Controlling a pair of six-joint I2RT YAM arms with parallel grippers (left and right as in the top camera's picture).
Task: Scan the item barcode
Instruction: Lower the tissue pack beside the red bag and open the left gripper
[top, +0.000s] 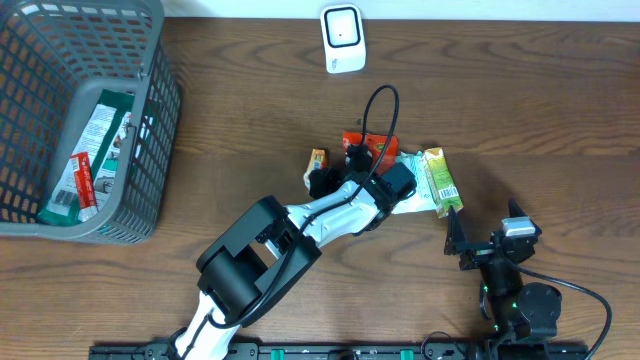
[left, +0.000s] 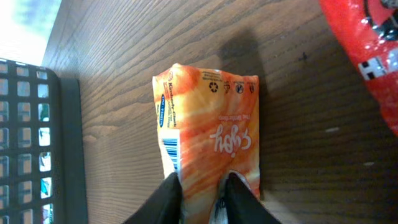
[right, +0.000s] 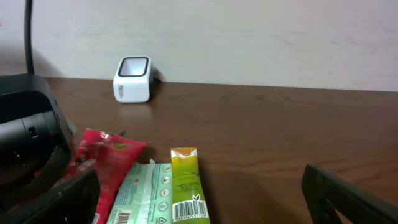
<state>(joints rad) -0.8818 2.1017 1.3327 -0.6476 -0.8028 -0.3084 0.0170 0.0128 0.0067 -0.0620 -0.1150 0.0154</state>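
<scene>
Tissue packet, orange, lies mid-table just left of the red packet, well short of the barcode scanner at the far edge. Left gripper is on its near end, and the long axis runs straight away from the jaws. Barcode is on the left side edge. Jaws narrowly apart; pinching or releasing, can't tell. Right gripper gapes wide, holds nothing, and is farther off.

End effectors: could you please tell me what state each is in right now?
Left end effector: around the orange packet; grip cannot be told.
Right end effector: open, empty.
</scene>
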